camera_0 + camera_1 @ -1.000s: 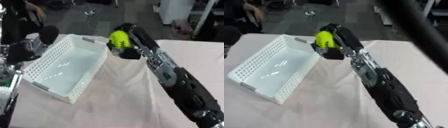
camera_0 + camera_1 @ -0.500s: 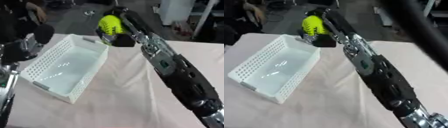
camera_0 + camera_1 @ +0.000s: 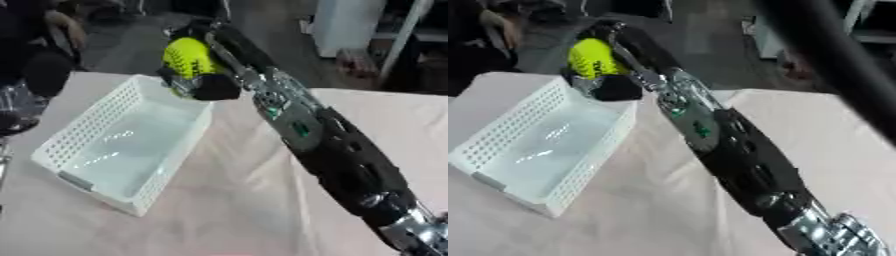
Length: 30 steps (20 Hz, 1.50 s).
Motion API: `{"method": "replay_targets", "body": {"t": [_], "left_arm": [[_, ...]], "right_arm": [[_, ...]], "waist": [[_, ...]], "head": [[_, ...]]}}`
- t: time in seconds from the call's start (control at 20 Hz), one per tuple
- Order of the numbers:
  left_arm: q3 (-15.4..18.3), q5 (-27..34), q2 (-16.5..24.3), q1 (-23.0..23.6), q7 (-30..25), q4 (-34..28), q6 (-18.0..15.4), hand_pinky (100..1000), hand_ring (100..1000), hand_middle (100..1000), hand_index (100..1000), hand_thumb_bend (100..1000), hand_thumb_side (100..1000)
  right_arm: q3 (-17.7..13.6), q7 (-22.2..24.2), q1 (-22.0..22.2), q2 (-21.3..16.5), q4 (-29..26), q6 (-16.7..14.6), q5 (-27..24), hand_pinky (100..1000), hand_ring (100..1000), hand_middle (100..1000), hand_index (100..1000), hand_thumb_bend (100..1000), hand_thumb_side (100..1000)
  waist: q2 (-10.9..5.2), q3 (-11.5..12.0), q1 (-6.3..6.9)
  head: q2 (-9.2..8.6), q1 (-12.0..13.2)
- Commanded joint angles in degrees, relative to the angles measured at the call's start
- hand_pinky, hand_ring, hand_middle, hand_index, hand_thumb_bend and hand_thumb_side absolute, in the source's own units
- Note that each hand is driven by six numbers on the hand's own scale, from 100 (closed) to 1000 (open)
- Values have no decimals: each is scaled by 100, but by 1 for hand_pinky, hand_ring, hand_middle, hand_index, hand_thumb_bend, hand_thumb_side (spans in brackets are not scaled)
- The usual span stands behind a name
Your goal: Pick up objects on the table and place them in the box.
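The carry step is in hand: the right robot hand (image 3: 206, 82) has its fingers curled round a yellow-green ball (image 3: 188, 56) with dark stitching and holds it in the air at the far corner of the white perforated box (image 3: 131, 145), which sits on the pale cloth-covered surface (image 3: 254, 210) and looks to have nothing in it. The ball seems to hang just past the box's far rim rather than squarely over the well, so the next move likely calls for bringing the hand nearer and to the left, over the open middle, lowering it, and only then uncurling the fingers so the ball drops inside instead of bouncing off the rim. Compared with a second ago, the ball has risen and travelled left, from beside the box's right corner to above its far edge. The left robot hand (image 3: 26, 102) shows dimly at the left edge; whether its fingers are curled I cannot tell.
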Motion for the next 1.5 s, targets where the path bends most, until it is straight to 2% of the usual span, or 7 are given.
{"method": "replay_targets", "body": {"t": [0.05,0.8,0.9,0.95,1.0,1.05,1.5], "left_arm": [[-33,66,-61,-218,-60,-75,-10,629,565,745,719,567,673],[-111,-12,-291,-619,-156,-75,18,634,569,746,718,563,674],[-103,-8,-299,-635,-164,-75,20,635,569,746,718,562,675],[-101,-6,-298,-637,-168,-75,21,634,569,746,718,562,675],[-102,-6,-294,-636,-174,-75,22,634,569,746,718,562,675],[-105,-6,-289,-634,-182,-75,24,634,569,746,719,562,675],[-119,0,-262,-625,-216,-75,18,634,568,746,719,562,674]], "right_arm": [[-128,-60,-227,13,83,-150,-129,100,100,100,204,100,642],[-329,-384,-303,65,531,-654,-605,100,100,100,251,100,583],[-304,-253,-289,76,629,-824,-606,100,100,290,395,100,675],[-282,-105,-288,67,675,-901,-538,157,432,600,682,176,797],[-269,81,-286,60,702,-964,-427,100,337,539,630,137,769],[-273,245,-281,58,717,-1005,-341,622,733,820,848,292,894],[-372,922,-271,26,652,-1153,-235,773,868,906,923,360,974]], "waist": [[-26,95,-19],[61,472,-353],[62,494,-357],[62,496,-358],[61,492,-358],[60,486,-358],[65,466,-350]], "head": [[-224,-141],[-360,-306],[-361,-291],[-361,-286],[-360,-280],[-360,-273],[-378,-183]]}}
